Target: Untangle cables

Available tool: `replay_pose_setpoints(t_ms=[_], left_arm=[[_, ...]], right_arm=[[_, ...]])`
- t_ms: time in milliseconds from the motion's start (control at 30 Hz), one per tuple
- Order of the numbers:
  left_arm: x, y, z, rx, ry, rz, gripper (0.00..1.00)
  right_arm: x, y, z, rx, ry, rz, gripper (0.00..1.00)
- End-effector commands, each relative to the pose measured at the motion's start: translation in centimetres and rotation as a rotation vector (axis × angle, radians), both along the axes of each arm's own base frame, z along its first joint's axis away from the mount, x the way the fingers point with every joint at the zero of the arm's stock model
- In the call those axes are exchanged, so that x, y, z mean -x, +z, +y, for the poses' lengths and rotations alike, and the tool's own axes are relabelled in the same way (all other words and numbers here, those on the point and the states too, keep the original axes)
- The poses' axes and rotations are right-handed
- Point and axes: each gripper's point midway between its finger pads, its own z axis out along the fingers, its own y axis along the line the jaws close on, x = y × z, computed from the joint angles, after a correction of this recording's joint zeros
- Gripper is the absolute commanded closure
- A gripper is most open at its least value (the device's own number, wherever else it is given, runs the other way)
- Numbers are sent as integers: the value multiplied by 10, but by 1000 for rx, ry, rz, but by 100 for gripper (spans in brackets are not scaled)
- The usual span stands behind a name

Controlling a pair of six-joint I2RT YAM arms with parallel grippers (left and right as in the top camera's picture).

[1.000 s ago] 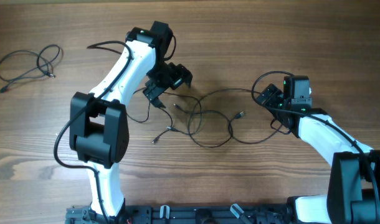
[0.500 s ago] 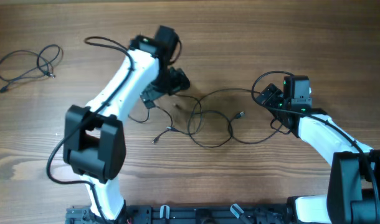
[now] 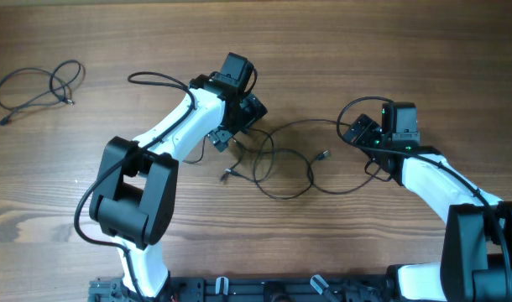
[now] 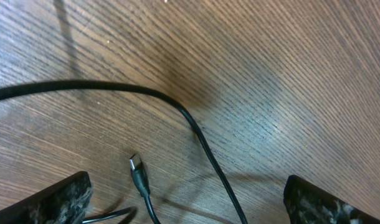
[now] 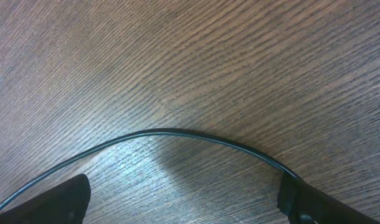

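Standing by the brown wood-grain bench (image 3: 407,50), I see the tangle of very thin black cords with tiny silvery plug ends (image 3: 273,151) lying in loose overlapping loops in the stretch between the two tools. The left tool (image 3: 227,132) hangs right at its own end of that tangle, with the loops spreading away from it towards the other arm. Through its wrist camera the left tool (image 4: 187,193) is released, its two dark fingers (image 4: 56,199) spread wide near the lower corners of the view. One black strand (image 4: 196,130) sweeps in from one side and curves down through the gap between them, and a small silvery plug tip (image 4: 136,165) lies on the wood just inside the finger on that side, touching neither one. The right tool (image 3: 359,132) sits at the far end of the loops, where a strand arches up to it. Seen from its wrist, the right tool (image 5: 184,196) is likewise spread apart, holding nothing that I can make out; a single cord (image 5: 177,132) bows across the wood ahead of the fingers and runs in against one finger (image 5: 308,199), though I cannot tell whether they touch. A separate thin black looped cord (image 3: 38,86) lies well beyond the left tool, on the side away from the tangle.
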Motion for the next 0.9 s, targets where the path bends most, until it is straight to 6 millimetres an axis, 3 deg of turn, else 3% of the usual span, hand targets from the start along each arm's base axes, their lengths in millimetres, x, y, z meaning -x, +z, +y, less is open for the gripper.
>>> replay_pose_setpoints(t_ms=[0,100,367,500,700,867], left_arm=[[5,0,-8,23,22,15,0],[2,1,-11,22,17,-3,0],[-2,2,-13,31,15,-23,21],[-2,0,-14,29,14,-20,21],[1,-22,-22,16,-6,8,20],[2,-31,-24,10,-11,20,27]], right_arm=[[65,-63,11,-75,10,262,0],[64,-63,11,-75,10,258,0],[64,-63,11,-75,10,259,0],[64,-63,11,-75,10,259,0],[65,-63,11,-75,10,262,0],[65,-63,11,-75,10,263,0]])
